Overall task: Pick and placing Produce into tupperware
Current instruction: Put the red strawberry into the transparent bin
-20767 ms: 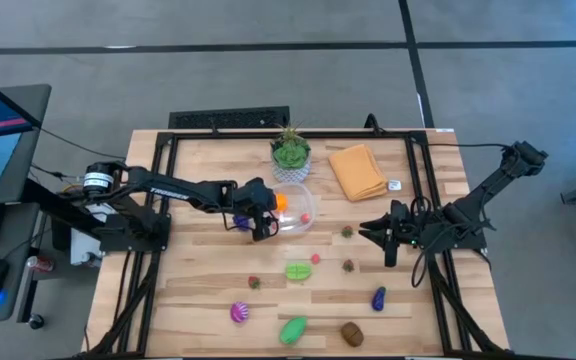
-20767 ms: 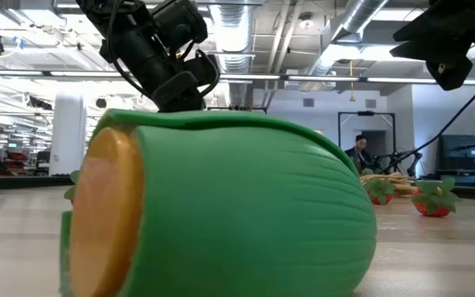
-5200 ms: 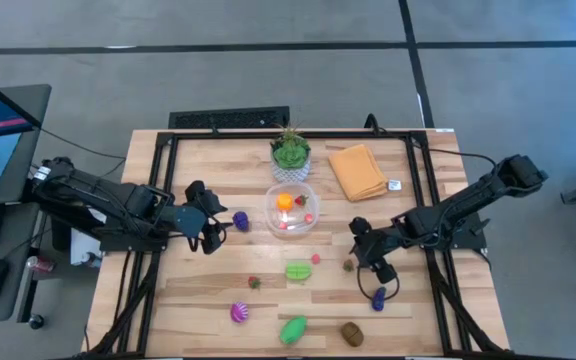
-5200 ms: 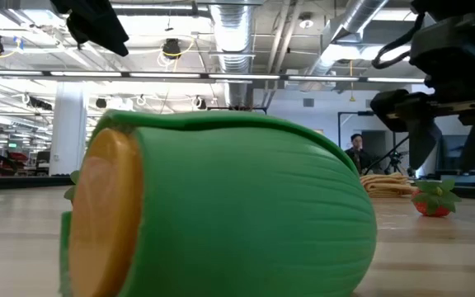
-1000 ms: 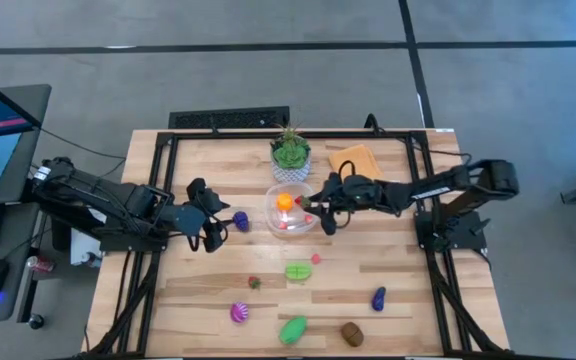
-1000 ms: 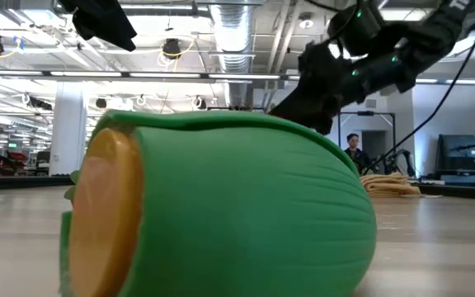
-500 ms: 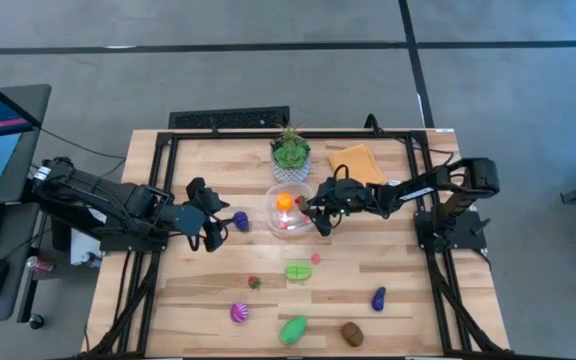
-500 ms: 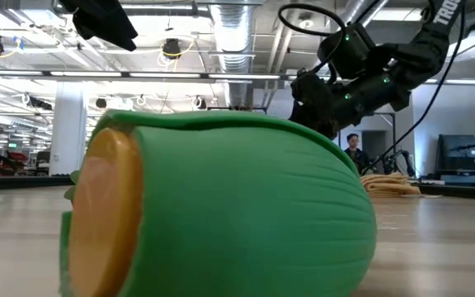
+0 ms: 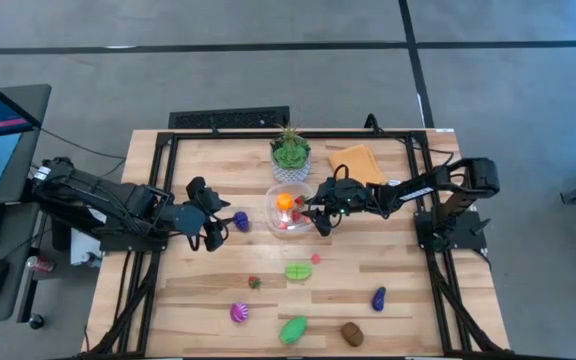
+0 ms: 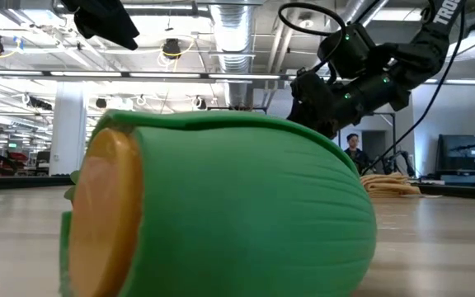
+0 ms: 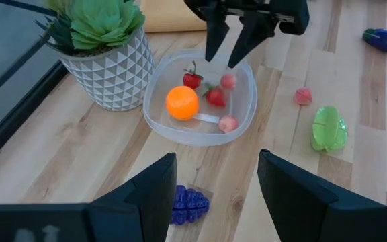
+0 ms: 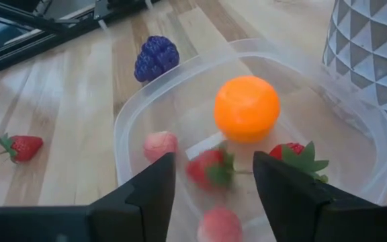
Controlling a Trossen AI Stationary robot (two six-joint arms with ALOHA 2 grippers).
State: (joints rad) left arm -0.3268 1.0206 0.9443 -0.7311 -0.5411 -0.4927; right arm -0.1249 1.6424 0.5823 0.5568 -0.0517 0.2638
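The table (image 9: 208, 300) carries a potted plant (image 9: 290, 152) and an orange cloth (image 9: 358, 168) at the far edge. The tupperware (image 9: 290, 210) sits mid-table, holding an orange (image 12: 246, 108), strawberries (image 12: 210, 168) and pink pieces (image 12: 160, 144). The right gripper (image 11: 228, 42) hovers over the tupperware, fingers apart, holding nothing. The left gripper (image 9: 213, 225) waits beside the purple grapes (image 9: 241, 220), fingers apart, empty. Other produce lies near the table's front.

I had the right gripper (image 9: 317, 212) reached toward the table's middle with fingers parted, while the left gripper (image 9: 215, 226) waited open.
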